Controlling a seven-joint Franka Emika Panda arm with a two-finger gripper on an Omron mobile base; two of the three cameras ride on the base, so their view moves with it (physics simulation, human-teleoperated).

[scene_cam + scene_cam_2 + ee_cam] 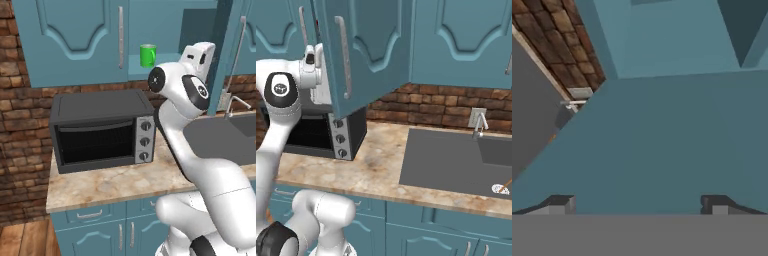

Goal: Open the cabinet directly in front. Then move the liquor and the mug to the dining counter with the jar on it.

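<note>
Tool [637, 202], fingers spread, faces the cabinet [662, 140] door; mug [148, 55] sits inside, left.

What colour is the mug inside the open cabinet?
Bright green. The mug shows best in the left base view, standing on the cabinet shelf.

White Franka arm [200, 165] rises from lower right of left base view, lower left of right base view. Lower link bulky, bends at elbow, forearm climbs steeply. Dark-jointed wrist [192, 90] raised high, hand pointing up and away. Two-finger gripper [640, 204] seen in hand view: small dark fingertips [559, 204] stand wide apart, jaws fully spread, nothing between them.
</note>
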